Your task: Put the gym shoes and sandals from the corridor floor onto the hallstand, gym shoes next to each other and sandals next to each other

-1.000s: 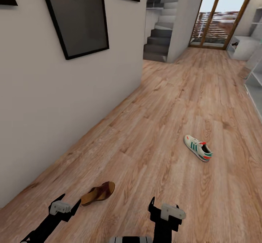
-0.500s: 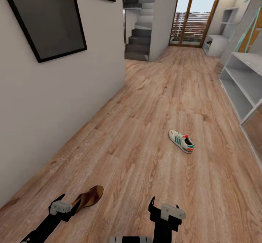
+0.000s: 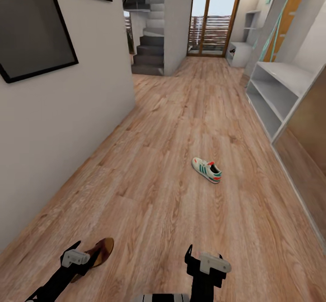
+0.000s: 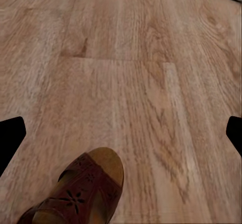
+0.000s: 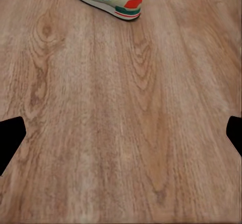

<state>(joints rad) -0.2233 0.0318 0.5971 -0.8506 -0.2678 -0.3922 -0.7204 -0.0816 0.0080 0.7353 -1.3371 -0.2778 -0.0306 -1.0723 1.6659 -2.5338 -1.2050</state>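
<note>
My head view has swung right: the hallstand (image 3: 271, 89) now shows along the right wall, more of it than before. The gym shoe (image 3: 207, 169) and sandal (image 3: 100, 251) slid left in frame; the sandal is now partly behind my left gripper (image 3: 83, 259).

Both arms are held low in front of the trunk, the left tool (image 3: 86, 260) and the right tool (image 3: 203, 263) empty, their fingers spread wide apart.
</note>
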